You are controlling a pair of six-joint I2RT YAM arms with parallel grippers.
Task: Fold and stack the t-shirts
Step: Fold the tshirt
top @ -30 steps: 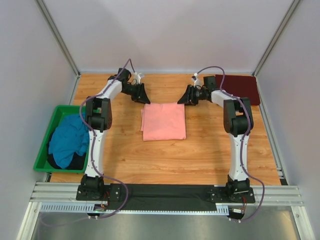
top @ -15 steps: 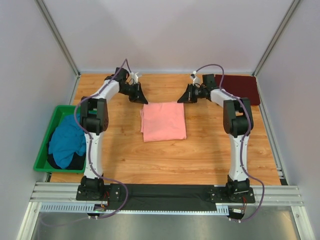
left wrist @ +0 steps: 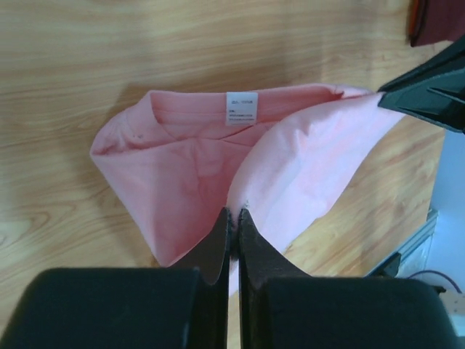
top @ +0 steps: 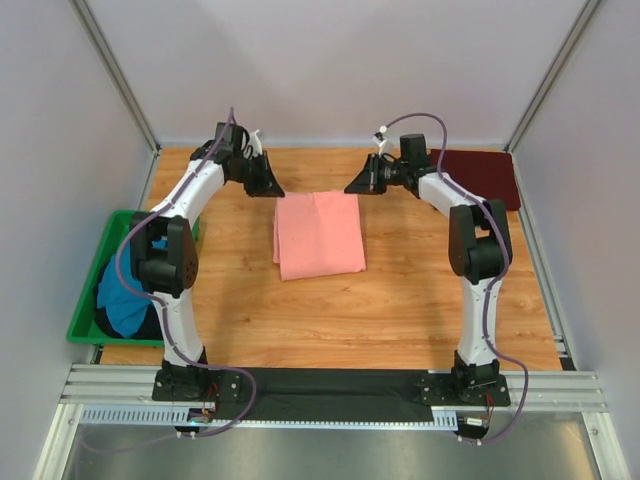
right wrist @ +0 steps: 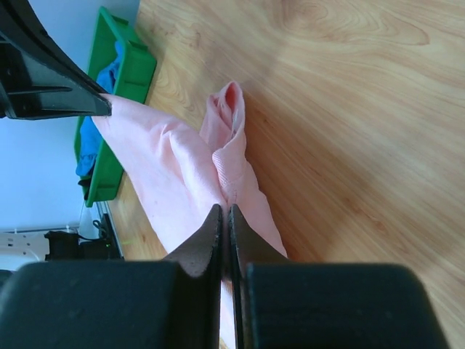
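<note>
**Roughly halfway: one folded, one mid-fold, one untouched**

Judged done: maroon t-shirt [top: 485,172], folded flat at 1 o'clock on the table [top: 420,300], well apart from the rest. No stack yet: nothing lying on top of it. Judged in hand: pink t-shirt [top: 320,240], lying near the middle, already down to a narrow rectangle, with its 12 o'clock edge raised off the wood. Pinched there at both far corners: left gripper [left wrist: 234,216] clenched on the 11 o'clock corner, right gripper [right wrist: 225,212] clenched on the 1 o'clock corner, with cloth sagging between and the white label [left wrist: 241,107] showing inside the neck. Probably calls for carrying that edge over toward 6 o'clock to halve the length, then setting the bundle on the maroon one. Needs a level, matched pull from both sides, else a skewed fold. Not yet begun: teal t-shirt [top: 115,295], crumpled in the green bin [right wrist: 136,69] at 9 o'clock. At a guess, about a third finished and another third well on.

Against a second ago: then poised with jaws apart at the far corners, above pink cloth lying flat all over; now shut tight on it and drawn up and away toward 12 o'clock. Dragged the whole rectangle slightly toward 11 o'clock in doing so. Swung the left elbow [top: 160,265] out toward 8 o'clock, over the bin, hiding part of the teal cloth. Left maroon shirt and bin unmoved.
</note>
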